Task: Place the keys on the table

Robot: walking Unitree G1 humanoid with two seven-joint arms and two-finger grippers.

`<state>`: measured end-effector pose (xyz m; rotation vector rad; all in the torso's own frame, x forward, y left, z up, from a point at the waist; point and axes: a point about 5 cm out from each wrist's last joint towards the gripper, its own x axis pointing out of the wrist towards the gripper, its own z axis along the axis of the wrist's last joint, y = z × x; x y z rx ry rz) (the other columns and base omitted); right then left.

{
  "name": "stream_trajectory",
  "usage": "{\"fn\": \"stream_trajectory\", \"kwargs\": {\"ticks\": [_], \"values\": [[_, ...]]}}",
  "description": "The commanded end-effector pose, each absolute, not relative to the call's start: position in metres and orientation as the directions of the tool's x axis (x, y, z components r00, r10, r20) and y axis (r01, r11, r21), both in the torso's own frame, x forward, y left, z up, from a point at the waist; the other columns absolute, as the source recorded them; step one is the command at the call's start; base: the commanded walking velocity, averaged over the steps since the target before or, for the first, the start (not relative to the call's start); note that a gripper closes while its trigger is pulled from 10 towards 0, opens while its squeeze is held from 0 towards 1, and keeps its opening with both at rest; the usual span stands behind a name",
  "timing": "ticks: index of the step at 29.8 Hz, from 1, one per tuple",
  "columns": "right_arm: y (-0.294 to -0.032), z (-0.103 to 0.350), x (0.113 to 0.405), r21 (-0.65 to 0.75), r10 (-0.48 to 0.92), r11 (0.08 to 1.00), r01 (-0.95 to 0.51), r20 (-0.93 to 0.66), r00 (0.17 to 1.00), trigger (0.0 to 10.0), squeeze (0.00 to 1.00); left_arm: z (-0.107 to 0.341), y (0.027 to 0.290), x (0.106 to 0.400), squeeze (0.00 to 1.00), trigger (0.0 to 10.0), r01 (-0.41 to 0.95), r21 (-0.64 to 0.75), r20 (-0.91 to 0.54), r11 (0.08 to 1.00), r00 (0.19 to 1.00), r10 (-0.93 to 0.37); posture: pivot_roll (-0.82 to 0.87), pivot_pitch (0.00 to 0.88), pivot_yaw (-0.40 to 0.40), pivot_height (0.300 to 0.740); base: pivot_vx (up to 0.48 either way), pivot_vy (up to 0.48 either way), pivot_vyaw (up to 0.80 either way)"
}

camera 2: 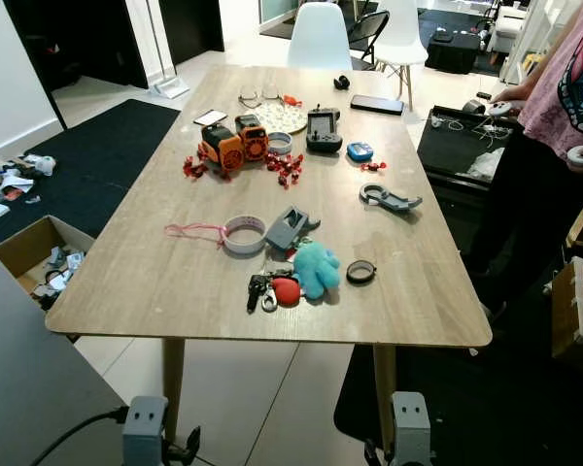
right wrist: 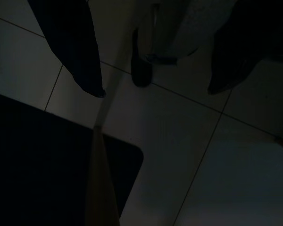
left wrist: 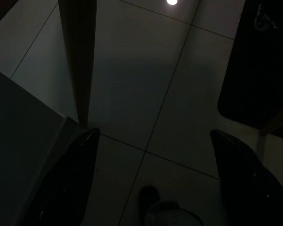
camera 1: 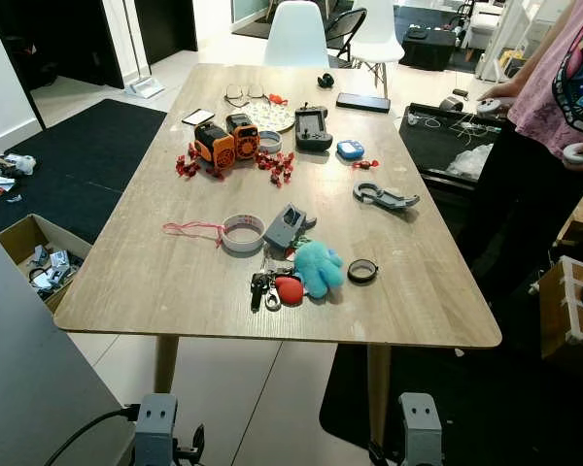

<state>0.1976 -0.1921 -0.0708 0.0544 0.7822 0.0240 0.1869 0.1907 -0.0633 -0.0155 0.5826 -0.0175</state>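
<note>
A bunch of keys (camera 1: 265,287) lies on the wooden table (camera 1: 146,282) near its front edge, joined to a red ball (camera 1: 290,289) and a teal plush toy (camera 1: 318,267). Both arms hang below the table edge over the tiled floor. In the dark left wrist view my left gripper (left wrist: 153,133) is open, its black fingers (left wrist: 70,179) spread wide with nothing between them. The right wrist view shows my right gripper (right wrist: 155,92) open too, above floor tiles and a dark rug corner.
A tape roll (camera 1: 243,233), a grey device (camera 1: 287,226), a black ring (camera 1: 362,271), a grey clamp (camera 1: 384,197) and an orange toy (camera 1: 226,141) also lie on the table. A person (camera 1: 554,97) stands at the right side. A cardboard box (camera 1: 29,252) sits on the floor left.
</note>
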Motion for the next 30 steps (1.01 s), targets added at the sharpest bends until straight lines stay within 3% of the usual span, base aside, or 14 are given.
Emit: {"fn": "stream_trajectory", "kwargs": {"ticks": [1, 30], "values": [[-0.1948, -0.0730, 0.1933, 0.057, 0.036, 0.998, 0.007, -0.715, 0.698, 10.0, 0.00, -0.0667, 0.1877, 0.1820, 0.00, 10.0, 0.009, -0.032, -0.563, 0.999, 0.826, -0.026, 0.04, 0.081, -0.031, 0.740, -0.274, 0.000, 0.00], [-0.1904, -0.0731, 0.1946, 0.062, 0.056, 0.998, -0.016, -0.717, 0.695, 10.0, 0.00, -0.0618, 0.1927, 0.1870, 0.00, 10.0, 0.007, -0.022, -0.538, 1.000, 0.843, -0.017, 0.05, 0.049, -0.038, 0.740, -0.341, 0.000, 0.00]]}}
